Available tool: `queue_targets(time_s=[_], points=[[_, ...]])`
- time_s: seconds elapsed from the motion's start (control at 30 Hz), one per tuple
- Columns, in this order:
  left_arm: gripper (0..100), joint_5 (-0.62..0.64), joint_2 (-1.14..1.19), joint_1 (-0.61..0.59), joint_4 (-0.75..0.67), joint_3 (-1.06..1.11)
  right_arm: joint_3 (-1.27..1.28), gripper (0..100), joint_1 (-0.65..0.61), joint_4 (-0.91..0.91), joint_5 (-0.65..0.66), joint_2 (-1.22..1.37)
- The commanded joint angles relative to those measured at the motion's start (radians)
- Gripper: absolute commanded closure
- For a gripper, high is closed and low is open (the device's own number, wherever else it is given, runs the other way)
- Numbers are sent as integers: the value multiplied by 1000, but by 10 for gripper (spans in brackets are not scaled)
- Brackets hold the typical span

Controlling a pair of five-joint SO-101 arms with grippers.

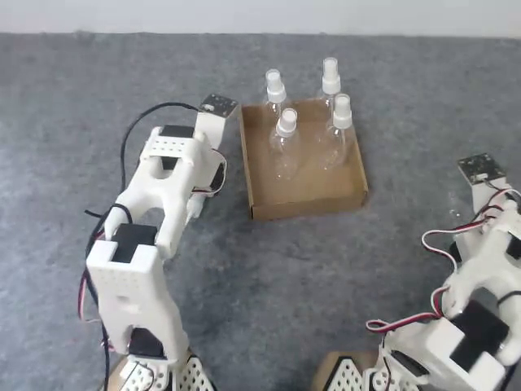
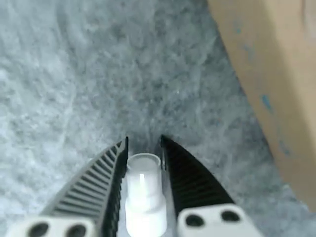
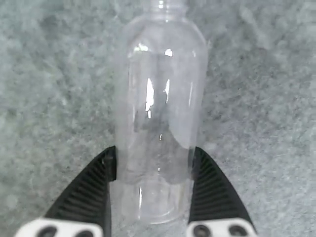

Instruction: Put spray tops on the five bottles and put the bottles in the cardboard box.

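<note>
Left arm [image 1: 163, 187]: left gripper [image 2: 143, 144] is clamped on 1 white spray top [image 2: 143, 195]. The top sits between the 2 jaws, its round end about level with the tips. Grey mat [image 1: 81, 98] lies past the tips. The wall of the cardboard box [image 2: 266, 74] runs outside 1 jaw, near it but apart.

Middle: 4 bottles stand upright in the box, 2 rows of 2, each with a white top: back pair [image 1: 277, 90] and [image 1: 330, 81], front pair [image 1: 285, 142] and [image 1: 338, 130].

Right arm [image 1: 480, 269]: right gripper [image 3: 154, 150] is closed on 1 clear bottle [image 3: 158, 98]. Both jaws press its lower body, 1 on each side. Shoulder and neck reach well past the tips, over the mat.
</note>
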Motion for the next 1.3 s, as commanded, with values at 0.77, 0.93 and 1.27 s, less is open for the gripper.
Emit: queue_targets(time_s=[0.77,0.93,1.27], points=[[848,-12,-269,-58,-40,159,-3,992,-27,97,-98,-12],[848,-31,-267,-83,-61,189,-3,992,-25,97,-98,-12],[914,-23,-114,-68,-103,160,-3,992,-28,97,-100,-12]])
